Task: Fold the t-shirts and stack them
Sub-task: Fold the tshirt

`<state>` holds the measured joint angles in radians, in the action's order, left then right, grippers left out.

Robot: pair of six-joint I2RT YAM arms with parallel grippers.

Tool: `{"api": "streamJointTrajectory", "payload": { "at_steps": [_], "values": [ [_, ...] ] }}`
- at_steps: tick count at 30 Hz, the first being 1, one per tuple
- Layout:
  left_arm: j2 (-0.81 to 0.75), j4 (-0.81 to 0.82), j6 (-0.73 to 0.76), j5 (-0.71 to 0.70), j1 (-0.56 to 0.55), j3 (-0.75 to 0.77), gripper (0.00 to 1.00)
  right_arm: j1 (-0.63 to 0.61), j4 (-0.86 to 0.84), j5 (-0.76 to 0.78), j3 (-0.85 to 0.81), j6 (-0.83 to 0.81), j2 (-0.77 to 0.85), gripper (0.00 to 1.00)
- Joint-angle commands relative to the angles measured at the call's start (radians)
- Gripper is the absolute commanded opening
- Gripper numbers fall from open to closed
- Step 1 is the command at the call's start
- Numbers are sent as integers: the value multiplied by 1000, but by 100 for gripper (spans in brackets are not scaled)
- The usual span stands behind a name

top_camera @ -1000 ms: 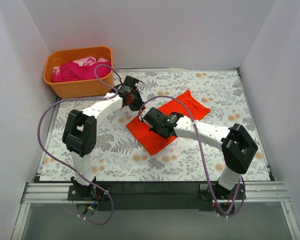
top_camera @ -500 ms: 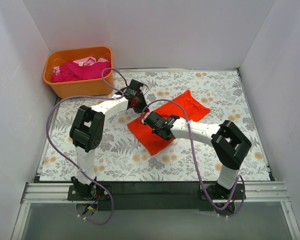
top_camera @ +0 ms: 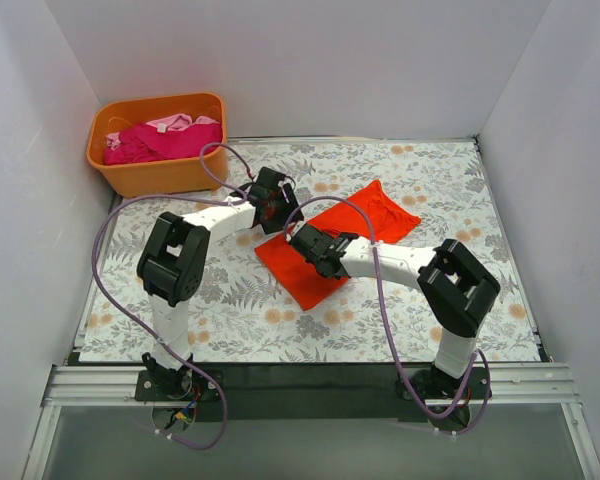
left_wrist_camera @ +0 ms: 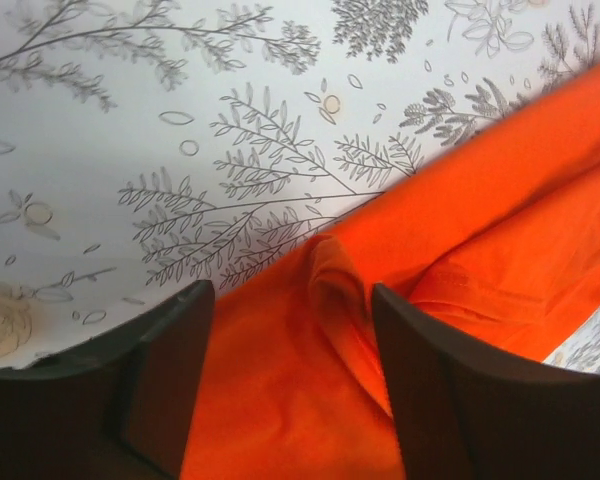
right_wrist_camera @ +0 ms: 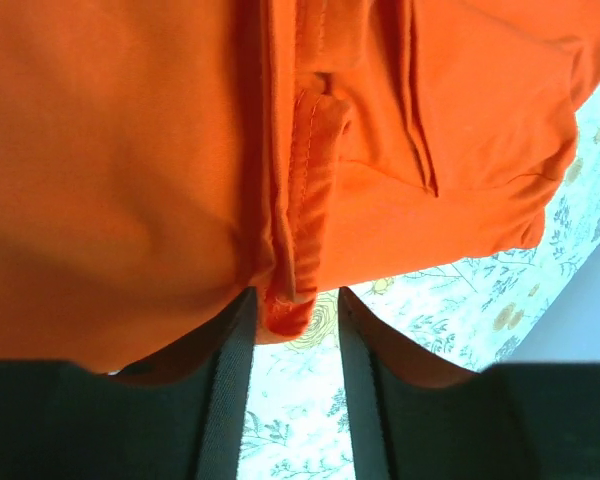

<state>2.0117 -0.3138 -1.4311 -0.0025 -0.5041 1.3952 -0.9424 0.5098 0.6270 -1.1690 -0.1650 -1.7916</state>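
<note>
A bright orange-red t-shirt (top_camera: pixel 365 215) lies partly folded on the floral tablecloth, mid-table. My left gripper (top_camera: pixel 276 207) stands at its far left edge. In the left wrist view this gripper (left_wrist_camera: pixel 290 300) is open, and a small ridge of the shirt (left_wrist_camera: pixel 500 230) lies loose between its fingers (left_wrist_camera: pixel 170 380). My right gripper (top_camera: pixel 306 240) is low over the shirt's near edge. It (right_wrist_camera: pixel 295 300) is open too, with a hemmed fold of the shirt (right_wrist_camera: pixel 130 150) hanging free at its fingertips. Magenta and pale pink t-shirts (top_camera: pixel 165 138) lie in a heap in the tub.
A rigid orange plastic tub (top_camera: pixel 150 175) stands at the far left corner of the table. White walls close in the left, back and right sides. The arms' cables loop over both halves of the cloth (top_camera: pixel 230 310).
Both grippers have opened and let go of the orange-red shirt. The left gripper has moved slightly down at the shirt's far left edge.
</note>
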Motion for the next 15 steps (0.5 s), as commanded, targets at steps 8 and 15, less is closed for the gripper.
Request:
{"api": "streamJointTrajectory", "payload": {
  "at_steps": [8, 15],
  "values": [
    [-315, 51, 14, -120, -10, -163, 64, 109, -54, 48, 12, 64, 35, 44],
    [-373, 53, 49, -73, -11, -318, 64, 235, -45, -85, 23, 159, 90, 44]
  ]
}}
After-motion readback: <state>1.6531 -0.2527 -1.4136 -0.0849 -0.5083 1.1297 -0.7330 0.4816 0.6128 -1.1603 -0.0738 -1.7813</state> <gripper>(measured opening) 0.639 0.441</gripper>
